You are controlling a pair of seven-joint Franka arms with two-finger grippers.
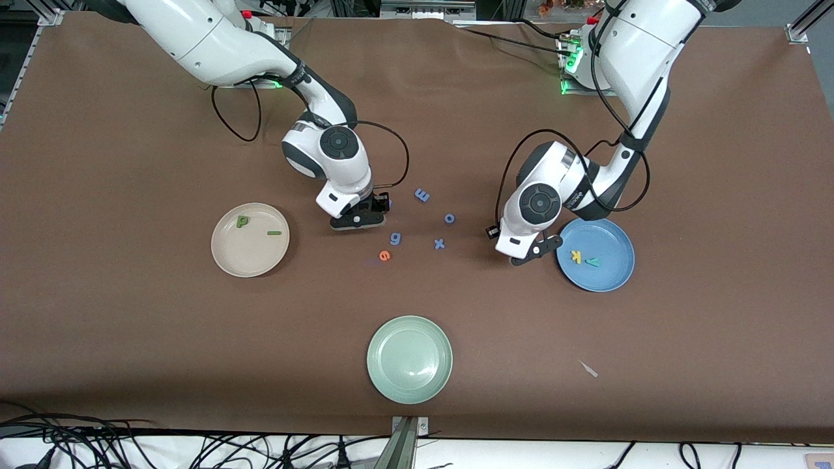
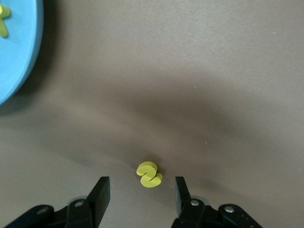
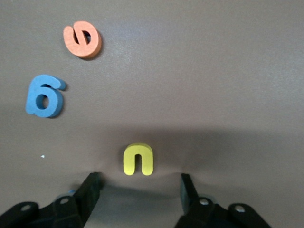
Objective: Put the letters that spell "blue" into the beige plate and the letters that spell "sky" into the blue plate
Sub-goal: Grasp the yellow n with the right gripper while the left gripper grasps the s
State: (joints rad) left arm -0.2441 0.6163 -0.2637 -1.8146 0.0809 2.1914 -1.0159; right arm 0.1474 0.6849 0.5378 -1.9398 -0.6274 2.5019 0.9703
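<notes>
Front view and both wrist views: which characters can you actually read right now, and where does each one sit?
"p" green and "l" green: on the beige plate.
"k" yellow and "y" teal: on the blue plate.
"m", "o", "g", "x" blue, and "e" orange: on the table.
"s" yellow: on the table between the left end effector fingers.
"u" yellow: on the table, just ahead of the right end effector.
No printed labels or brands are readable.
</notes>
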